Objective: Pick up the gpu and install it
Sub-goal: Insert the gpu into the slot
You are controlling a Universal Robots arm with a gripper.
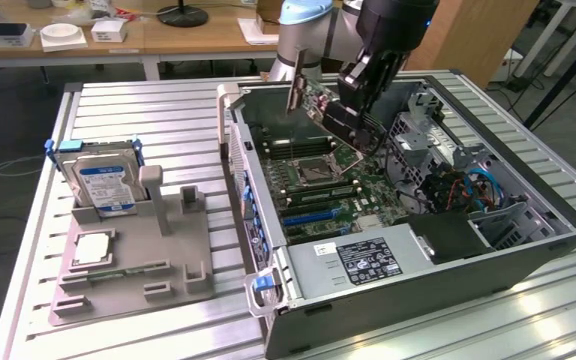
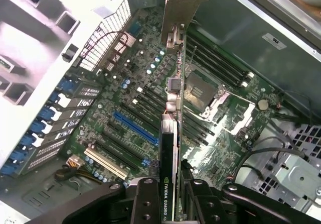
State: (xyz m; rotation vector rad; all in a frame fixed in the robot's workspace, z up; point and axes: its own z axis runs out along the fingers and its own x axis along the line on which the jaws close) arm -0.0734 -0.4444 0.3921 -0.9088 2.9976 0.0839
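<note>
The gpu (image 1: 318, 101) is a flat dark card with a pale metal end bracket (image 1: 295, 94). It hangs tilted above the open computer case (image 1: 528, 259), over the motherboard (image 1: 318, 176). My gripper (image 1: 358, 127) is shut on it from above. In the wrist view the gpu (image 2: 169, 148) shows edge-on between my fingers (image 2: 145, 201), and its bracket (image 2: 183, 8) points toward the case's rear wall. Below it lie the blue slot (image 2: 135, 128) and the white slot (image 2: 105, 161). The card hangs apart from the board.
The CPU socket (image 2: 200, 91) and memory slots (image 2: 220, 66) sit beside the card. At the exterior view's left, a grey fixture (image 1: 168, 255) on the metal table (image 1: 138, 112) holds a silver hard drive (image 1: 108, 184), a processor (image 1: 93, 247) and a memory stick (image 1: 118, 274). Cables and a drive cage (image 1: 468, 187) fill the case's right.
</note>
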